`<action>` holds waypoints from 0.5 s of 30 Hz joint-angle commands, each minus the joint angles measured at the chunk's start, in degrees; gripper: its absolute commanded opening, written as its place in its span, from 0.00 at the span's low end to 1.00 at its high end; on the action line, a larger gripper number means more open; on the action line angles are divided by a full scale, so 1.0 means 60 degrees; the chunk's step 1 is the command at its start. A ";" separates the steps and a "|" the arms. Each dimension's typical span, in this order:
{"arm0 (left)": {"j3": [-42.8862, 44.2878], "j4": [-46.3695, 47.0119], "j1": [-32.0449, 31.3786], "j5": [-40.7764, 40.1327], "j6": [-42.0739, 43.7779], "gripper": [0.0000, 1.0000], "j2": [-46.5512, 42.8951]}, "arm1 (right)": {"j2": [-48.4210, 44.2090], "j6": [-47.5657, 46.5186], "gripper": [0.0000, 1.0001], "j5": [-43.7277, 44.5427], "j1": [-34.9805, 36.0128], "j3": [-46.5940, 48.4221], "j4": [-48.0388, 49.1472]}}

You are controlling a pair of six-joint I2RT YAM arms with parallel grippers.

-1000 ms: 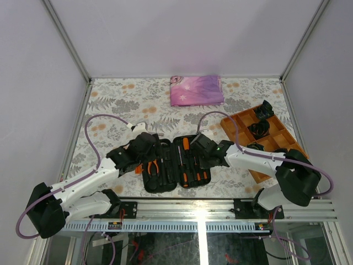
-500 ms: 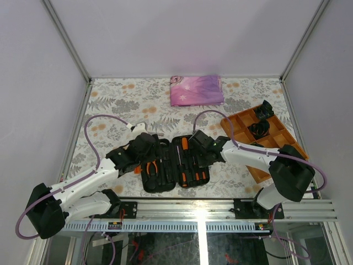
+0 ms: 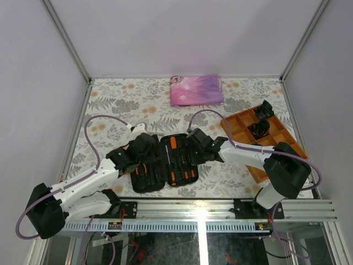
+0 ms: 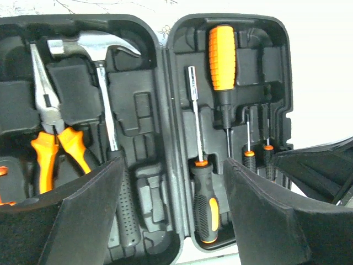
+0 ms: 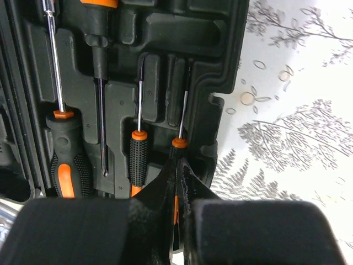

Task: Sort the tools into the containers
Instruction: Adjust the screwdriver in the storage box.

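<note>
— While both halves lie open and flat, where do the tools sit?

— All inside the black moulded-plastic tool case (image 4: pixel 140 110). In the half toward the left arm, a hammer (image 4: pixel 106 110) with a bright steel claw head and slim shaft fills its slot, with its stippled black grip at the case's near end. Needle-nose pliers (image 4: pixel 52 118) with glossy orange handles lie just beside it, away from the hinge.

— And the other half?

— An orange-handled screwdriver (image 4: pixel 222 58), fat and ribbed, sits beside a long-shafted screwdriver (image 4: pixel 201 193) with a black-and-orange grip. Two slim screwdrivers (image 4: pixel 249 157) with knurled black handles and orange collars lie nearest the outer rim.

— The grippers?

— The left gripper (image 4: pixel 174 176) hovers over the case's far part, its broad matte fingers wide apart with nothing between them. The right gripper (image 5: pixel 177 165) has its fingers pressed together, tips at the collar of the outermost slim screwdriver (image 5: pixel 179 142) and covering its handle. Whether they pinch it, I cannot tell.

— Beneath the case?

— A floral-printed cloth (image 5: pixel 287 110).
</note>
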 commanded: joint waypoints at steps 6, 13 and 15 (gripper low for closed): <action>-0.0248 -0.0112 0.0605 0.0030 -0.0076 0.72 -0.0236 | 0.1068 0.0268 0.00 0.0547 0.0174 -0.0988 -0.2047; -0.0529 -0.0538 0.1475 0.0121 -0.0298 0.72 -0.0528 | -0.0054 0.0268 0.00 0.1590 0.0022 -0.0589 -0.3022; -0.0640 -0.0610 0.1626 0.0135 -0.0366 0.72 -0.0476 | -0.0312 0.0220 0.00 0.1674 -0.0044 -0.0573 -0.3161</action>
